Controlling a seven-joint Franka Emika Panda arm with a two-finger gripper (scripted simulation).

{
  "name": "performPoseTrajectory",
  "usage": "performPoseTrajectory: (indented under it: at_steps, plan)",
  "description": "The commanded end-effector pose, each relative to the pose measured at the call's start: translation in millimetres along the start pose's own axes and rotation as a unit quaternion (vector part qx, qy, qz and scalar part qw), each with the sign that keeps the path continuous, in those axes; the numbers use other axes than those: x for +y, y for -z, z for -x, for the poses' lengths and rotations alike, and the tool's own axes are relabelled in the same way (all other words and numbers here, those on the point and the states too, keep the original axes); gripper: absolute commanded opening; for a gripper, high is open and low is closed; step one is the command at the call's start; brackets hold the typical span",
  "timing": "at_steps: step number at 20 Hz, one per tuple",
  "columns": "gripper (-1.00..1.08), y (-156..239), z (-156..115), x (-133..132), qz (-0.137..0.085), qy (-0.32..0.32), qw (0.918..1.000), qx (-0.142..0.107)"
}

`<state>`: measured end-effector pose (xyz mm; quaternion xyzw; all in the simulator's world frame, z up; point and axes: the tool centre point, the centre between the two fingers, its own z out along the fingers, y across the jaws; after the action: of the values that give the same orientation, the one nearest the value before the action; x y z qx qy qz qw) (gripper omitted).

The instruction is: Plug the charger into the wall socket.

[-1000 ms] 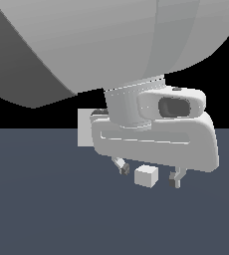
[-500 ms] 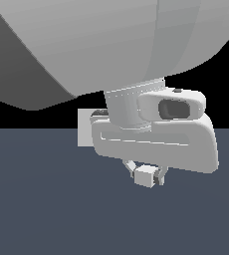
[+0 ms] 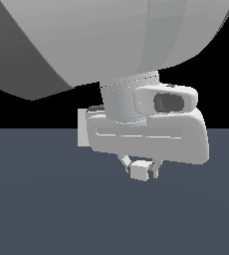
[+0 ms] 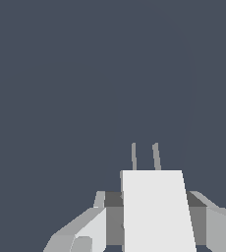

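Gripping: the gripper (image 3: pixel 142 171) is closed narrow around the charger (image 3: pixel 138 171), one finger on each side face, the block seated between the pads.
Charger position: held under the robot hand, above the dark blue-grey floor (image 3: pixel 47 209); whether it is clear of the floor or just resting on it cannot be told.
Charger shape: a small plain white block; in the wrist view the charger (image 4: pixel 156 209) shows two thin grey prongs (image 4: pixel 144 156) sticking out from its far face, side by side and parallel.
Wall socket: a pale upright panel (image 3: pixel 81 127) peeks out at the exterior view's left of the robot hand, mostly hidden by it; its centre dots are not visible. It does not appear in the wrist view.
Weight: judged light, since it is small against the fingers.
Stiffness: judged rigid, with hard flat faces; no give to expect under the pads.
Slip: smooth flat sides could let the block twist between the pads if pushed off-axis.
Fragile part: the prongs look thin, and a skewed push against the panel could bind them.
Where to hold: the two opposite side faces, near the middle of the body, prongs left free and pointing level toward the wall panel, as it is held here.
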<state>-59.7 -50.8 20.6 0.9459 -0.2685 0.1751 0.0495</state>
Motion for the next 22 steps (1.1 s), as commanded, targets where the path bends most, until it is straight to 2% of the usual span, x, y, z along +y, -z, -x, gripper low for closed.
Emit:
performPoseTrajectory:
  at_steps: [1,7,14,22]
  plan:
    - [-1.0,6.7,-2.9,-8.9,-0.008,0.021,0.9997,0.001]
    - [-1.0,31.9,-9.0,-40.8,-0.037,0.099,0.9944,0.003]
    - [-1.0,64.1,-8.4,-77.9,-0.071,0.191,0.979,0.004]
    - [-1.0,82.1,-3.5,-97.0,-0.091,0.239,0.9667,0.002]
